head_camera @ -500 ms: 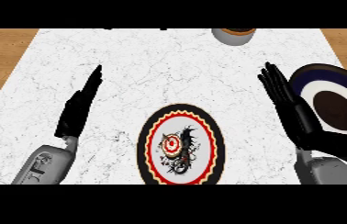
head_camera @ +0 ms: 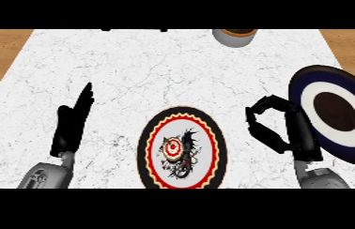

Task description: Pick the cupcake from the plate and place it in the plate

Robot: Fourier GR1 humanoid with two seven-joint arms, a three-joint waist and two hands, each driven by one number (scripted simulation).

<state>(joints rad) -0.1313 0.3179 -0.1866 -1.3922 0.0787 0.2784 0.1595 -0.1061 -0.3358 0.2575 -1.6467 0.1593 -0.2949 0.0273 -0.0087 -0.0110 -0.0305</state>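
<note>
No readable text, labels or numbers; plate (head_camera: 148, 143) carries only dragon-like emblem, no lettering.

We look down on a kitchen. The white marble counter (head_camera: 173, 68) carries two plates (head_camera: 181, 148) below a cupcake (head_camera: 235, 35).

Got clipped by the top band at the counter's far edge: grey cup (head_camera: 235, 35), contents unreadable. Ran off the right edge: navy plate (head_camera: 305, 89), partly covered by right hand (head_camera: 295, 129). Could make out the red-rimmed plate's (head_camera: 149, 143) middle design.
</note>
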